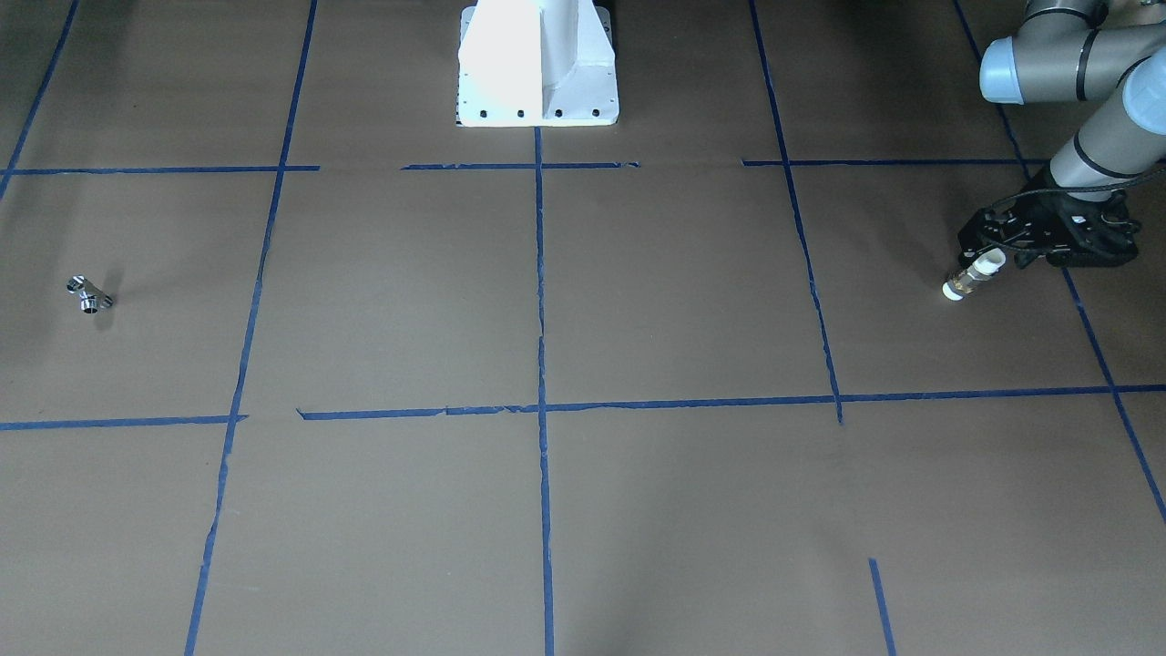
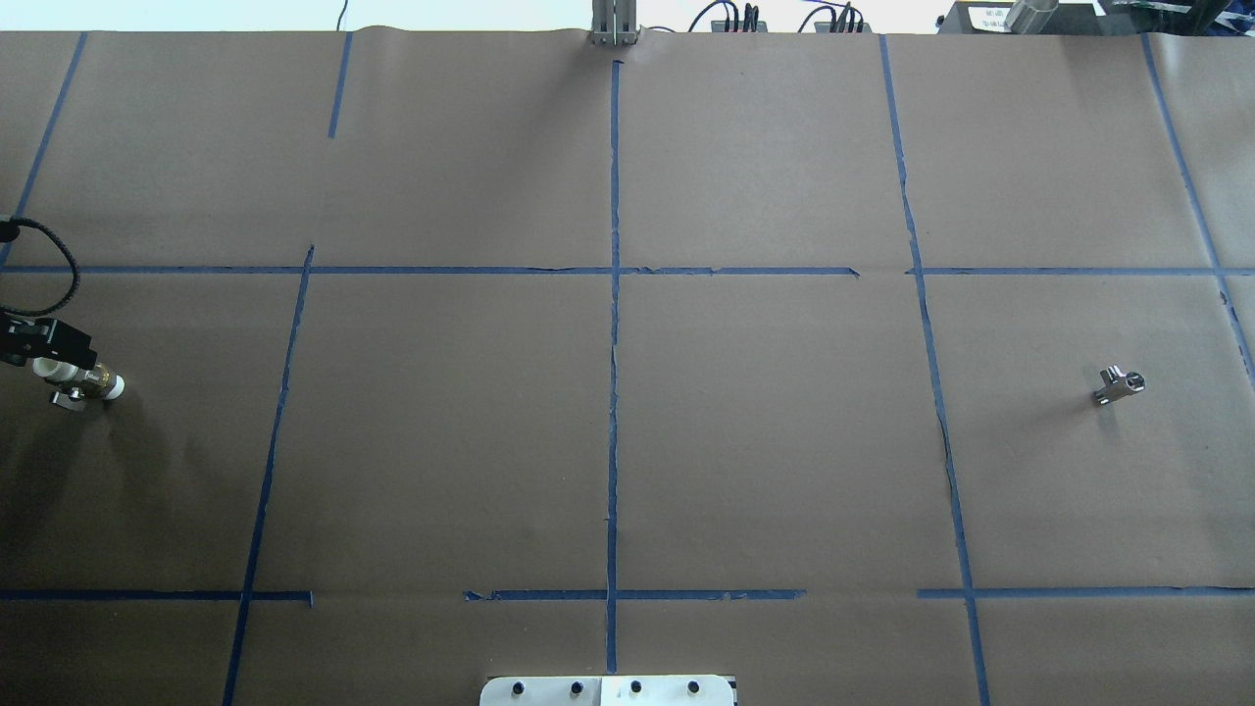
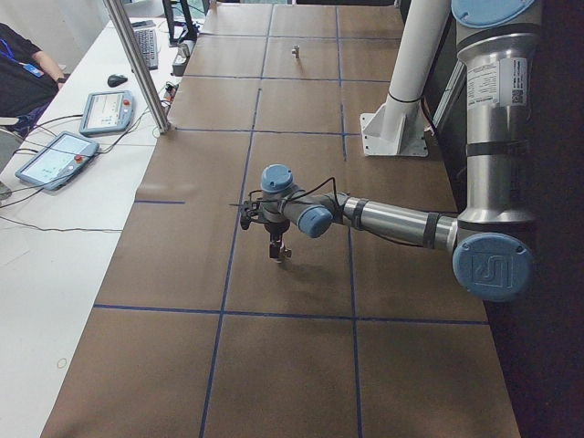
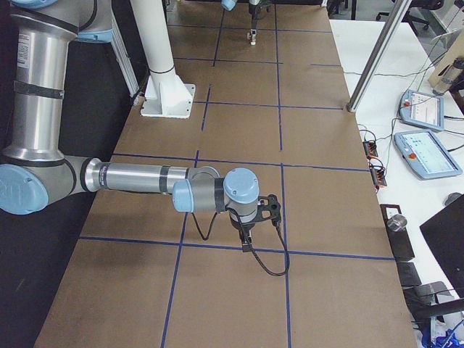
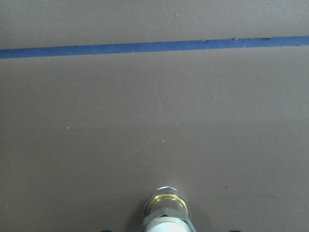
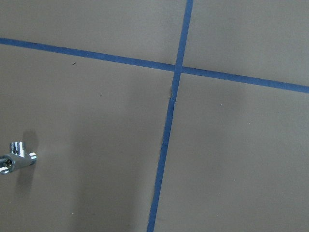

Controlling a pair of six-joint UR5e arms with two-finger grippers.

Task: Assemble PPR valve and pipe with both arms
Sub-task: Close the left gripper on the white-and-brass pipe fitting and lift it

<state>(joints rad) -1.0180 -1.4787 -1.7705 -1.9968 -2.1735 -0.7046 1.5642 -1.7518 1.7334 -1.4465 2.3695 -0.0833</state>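
Note:
The PPR valve [image 1: 971, 277], white ends with a brass band, sticks out of my left gripper [image 1: 989, 261], which is still closing on it just above the brown table at the robot's left end. It also shows in the overhead view [image 2: 86, 378] and end-on in the left wrist view [image 5: 167, 208]. The pipe [image 1: 88, 294], a small chrome T fitting, lies alone on the table at the robot's right end [image 2: 1118, 383] and at the left edge of the right wrist view [image 6: 17, 157]. My right gripper [image 4: 247, 233] shows only in the exterior right view, and I cannot tell whether it is open or shut.
Blue tape lines [image 2: 614, 392] divide the brown paper table cover into squares. The white robot pedestal [image 1: 537, 68] stands at the robot's edge of the table. A metal pole [image 3: 137, 64] and a side desk with tablets [image 3: 57, 157] stand beyond the far edge.

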